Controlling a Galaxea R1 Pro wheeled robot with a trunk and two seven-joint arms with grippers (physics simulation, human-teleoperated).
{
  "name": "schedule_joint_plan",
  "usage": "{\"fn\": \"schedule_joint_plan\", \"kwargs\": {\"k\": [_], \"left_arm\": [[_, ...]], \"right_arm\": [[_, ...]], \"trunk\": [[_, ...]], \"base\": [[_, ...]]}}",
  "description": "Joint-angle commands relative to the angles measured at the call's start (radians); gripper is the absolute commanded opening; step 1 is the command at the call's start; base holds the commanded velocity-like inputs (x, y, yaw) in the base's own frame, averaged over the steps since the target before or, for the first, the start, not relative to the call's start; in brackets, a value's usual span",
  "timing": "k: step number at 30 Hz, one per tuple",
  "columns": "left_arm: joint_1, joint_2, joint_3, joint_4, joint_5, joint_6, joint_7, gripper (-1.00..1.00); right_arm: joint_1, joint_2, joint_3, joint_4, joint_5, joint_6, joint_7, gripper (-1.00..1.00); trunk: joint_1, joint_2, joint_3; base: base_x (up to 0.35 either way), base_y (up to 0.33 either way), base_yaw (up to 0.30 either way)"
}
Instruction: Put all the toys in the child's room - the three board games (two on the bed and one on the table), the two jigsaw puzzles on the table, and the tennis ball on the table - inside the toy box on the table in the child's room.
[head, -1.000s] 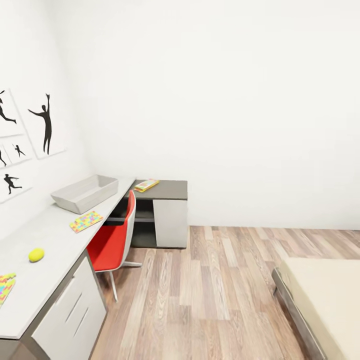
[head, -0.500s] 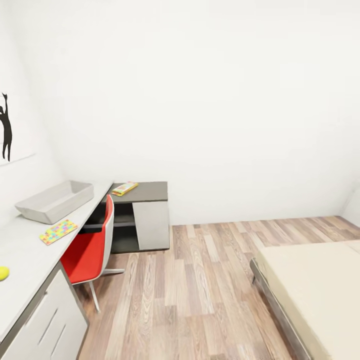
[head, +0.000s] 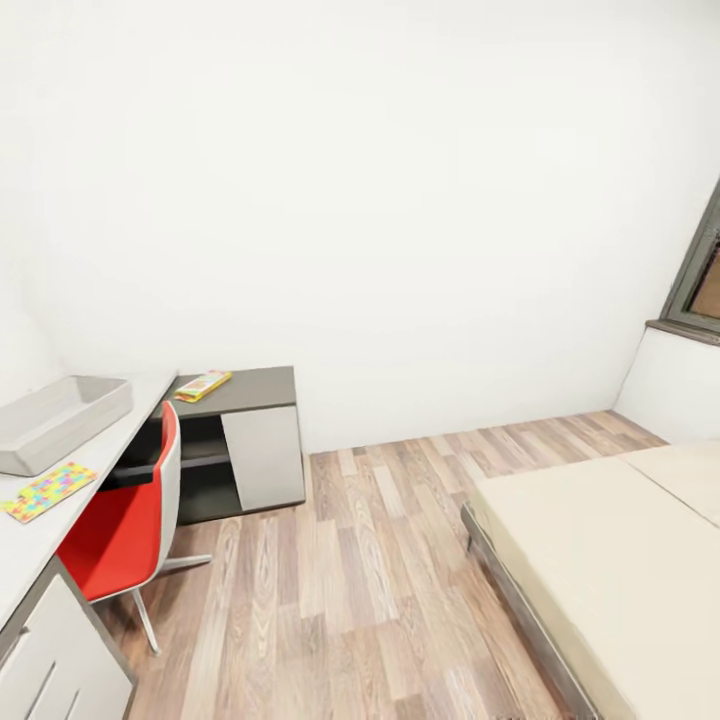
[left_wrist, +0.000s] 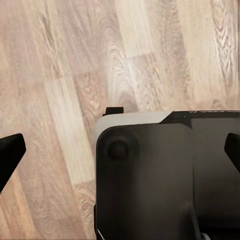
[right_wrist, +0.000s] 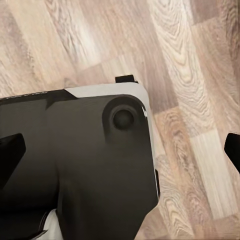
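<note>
In the head view the grey toy box (head: 60, 420) stands on the white table (head: 30, 545) at the far left. A colourful jigsaw puzzle (head: 48, 490) lies flat on the table just in front of the box. A yellow-and-red board game (head: 203, 385) rests on the dark desk section (head: 255, 385) against the back wall. My left gripper (left_wrist: 122, 150) is open, with nothing between its fingers (left_wrist: 10, 152). My right gripper (right_wrist: 122, 150) is open too, its fingers (right_wrist: 11, 150) spread wide. Both hang over my dark base and the wooden floor.
A red chair (head: 125, 520) is tucked at the table. The beige bed (head: 610, 560) takes up the right side. A window (head: 700, 280) sits in the right wall. Wooden floor (head: 370, 560) runs between the table and the bed.
The head camera has swung to the right. The tennis ball and the wall pictures have slid out at the left, while more of the bed and a window have come in.
</note>
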Motion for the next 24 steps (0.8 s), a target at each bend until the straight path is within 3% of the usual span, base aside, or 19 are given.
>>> {"fn": "schedule_joint_plan", "kwargs": {"k": [1,24], "left_arm": [[-0.001,0.0,-0.002,0.0,-0.001,-0.003,0.005,1.0],[-0.001,0.0,-0.002,0.001,-0.001,-0.003,0.005,1.0]], "right_arm": [[-0.001,0.0,0.0,0.001,-0.008,-0.004,0.0,1.0],[-0.001,0.0,0.0,0.002,-0.009,-0.023,-0.001,1.0]], "trunk": [[0.001,-0.002,-0.002],[0.001,-0.002,-0.002]], "base": [[0.0,0.0,-0.286],[0.0,0.0,-0.286]]}}
